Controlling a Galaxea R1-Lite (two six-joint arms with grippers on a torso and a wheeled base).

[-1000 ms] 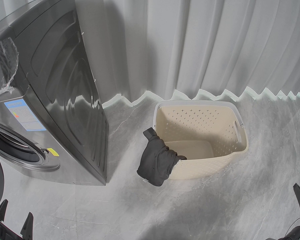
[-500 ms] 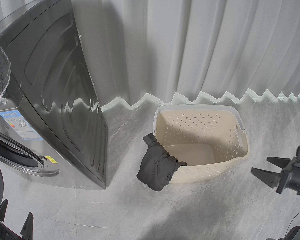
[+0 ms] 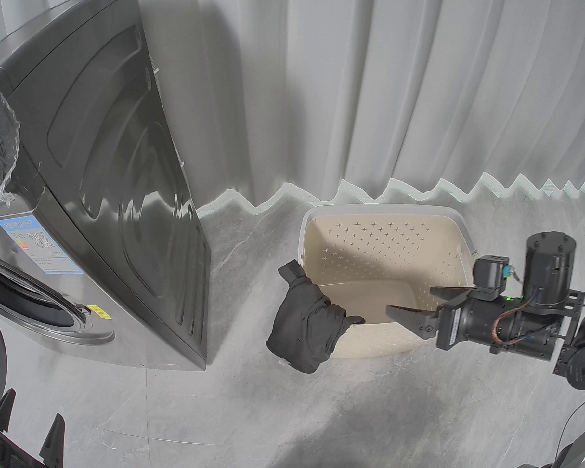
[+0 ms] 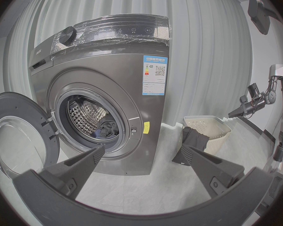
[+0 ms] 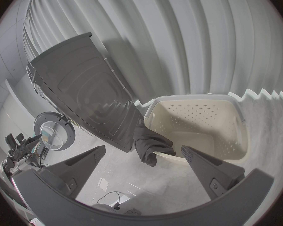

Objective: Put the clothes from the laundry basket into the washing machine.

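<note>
My right hand (image 3: 411, 300) hangs open near the cream perforated plastic laundry basket (image 3: 383, 210); a dark grey garment (image 3: 304, 325) drapes over its rim.

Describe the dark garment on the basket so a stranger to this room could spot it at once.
Start at the grey washing machine; the cream laundry basket stands beside it, before the white curtain. The dark grey garment is draped over the basket's rim on the machine's side, hanging down outside. The only other cloth lies inside the machine's drum.
</note>
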